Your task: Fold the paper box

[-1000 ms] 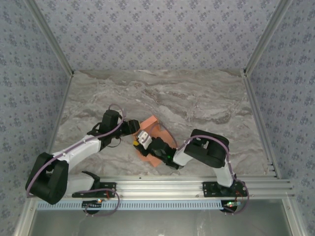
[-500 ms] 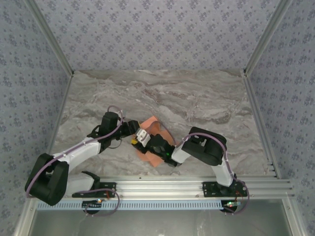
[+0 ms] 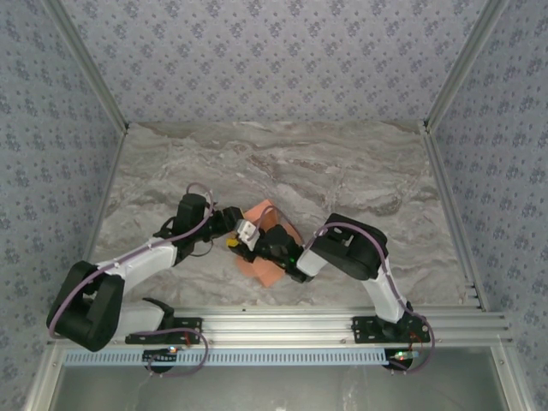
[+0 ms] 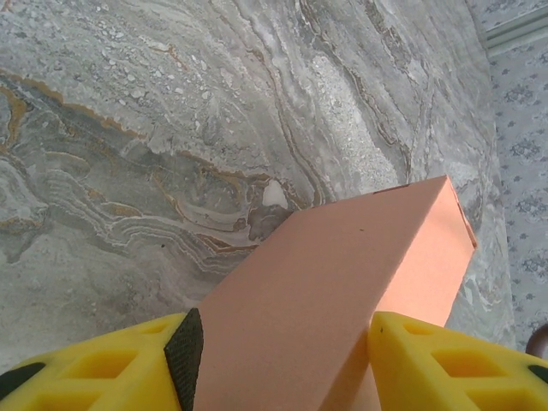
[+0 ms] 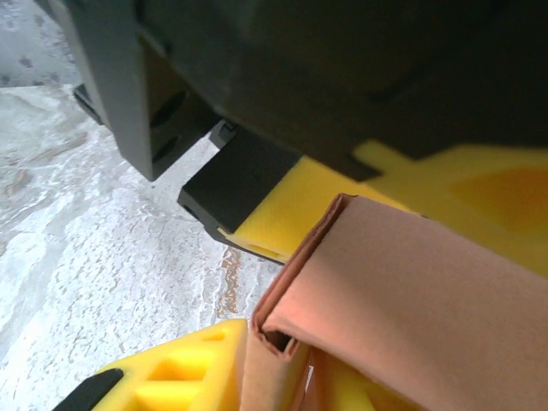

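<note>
Shifted since a second ago: the right arm's elbow has swung left toward the middle.

Overhead view.
- Paper box: on the table (image 3: 360,171), near the front rail, between the two arms.
- Left pincer (image 3: 231,228): reaches in from the left, at the box's upper left edge.
- Right pincer (image 3: 259,245): reaches in from the right, over the box's middle. One of its yellow fingers shows past the wrist here.

Left wrist view.
- Left pincer (image 4: 278,353): clamped across the width of the paper box (image 4: 342,257), with a yellow finger against each long edge.
- Box: a closed, flat-sided sleeve running away from the camera, its far end lifted off the table (image 4: 128,128).

Right wrist view.
- Right pincer (image 5: 265,385): seems to nip one thin wall at the end of the paper box (image 5: 411,282), with yellow on either side of the card.
- Box end: not closed, with a narrow hollow showing at the corner.
- One finger (image 5: 291,205) of the left pincer lies just behind the box.

Reading: the body looks formed and held on both sides, while the end flaps look to be what remains. A hard squeeze could crease such thin card.
</note>
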You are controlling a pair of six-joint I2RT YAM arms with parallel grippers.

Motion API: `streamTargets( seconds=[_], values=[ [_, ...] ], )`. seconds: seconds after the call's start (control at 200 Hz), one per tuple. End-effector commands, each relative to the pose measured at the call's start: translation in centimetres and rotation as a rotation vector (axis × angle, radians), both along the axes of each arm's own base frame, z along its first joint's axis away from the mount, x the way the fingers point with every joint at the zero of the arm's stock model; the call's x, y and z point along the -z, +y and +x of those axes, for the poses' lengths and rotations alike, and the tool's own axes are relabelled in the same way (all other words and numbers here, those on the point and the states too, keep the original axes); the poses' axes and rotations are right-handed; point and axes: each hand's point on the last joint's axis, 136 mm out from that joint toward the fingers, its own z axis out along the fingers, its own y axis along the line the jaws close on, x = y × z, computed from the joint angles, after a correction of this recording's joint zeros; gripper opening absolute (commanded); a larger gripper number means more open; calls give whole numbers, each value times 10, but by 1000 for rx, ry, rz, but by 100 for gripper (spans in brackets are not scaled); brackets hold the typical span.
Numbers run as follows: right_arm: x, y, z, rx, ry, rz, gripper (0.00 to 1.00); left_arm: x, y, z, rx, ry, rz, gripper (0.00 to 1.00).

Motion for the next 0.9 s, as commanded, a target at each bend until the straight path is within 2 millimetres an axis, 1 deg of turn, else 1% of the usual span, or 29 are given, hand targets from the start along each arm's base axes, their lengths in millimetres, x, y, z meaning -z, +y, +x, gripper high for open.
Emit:
streamTargets(
  seconds=[0.0,0.105,0.165,0.235,0.32,0.38,0.52,0.65,0.72,0.809,0.844,0.894],
  values=[
    [39,6,-17,-161,46,-105,25,44,1,-33,53,185,52,55],
    [42,4,-15,-197,69,-104,23,44,2,-32,51,184,59,55],
    [41,5,-21,-246,73,-103,20,43,3,-31,54,177,70,55],
    [41,6,-30,-300,77,-112,20,40,3,-29,62,164,87,55],
    [47,8,-34,-316,80,-153,19,38,4,-27,70,152,97,56],
    [52,6,-32,-296,74,-168,19,37,5,-26,72,147,97,56],
    [55,5,-27,-272,82,-170,18,37,1,-25,91,143,84,56],
    [54,4,-20,-229,76,-172,21,39,0,-25,102,144,89,56],
    [53,1,-17,-208,73,-166,25,39,7,-22,89,140,108,58],
    [52,-3,-13,-180,74,-165,29,31,21,-15,51,117,120,61],
    [52,-6,-11,-169,78,-167,32,26,27,-12,34,103,123,65],
    [50,-8,-11,-166,78,-163,33,17,35,-8,8,90,123,74]
  ],
)
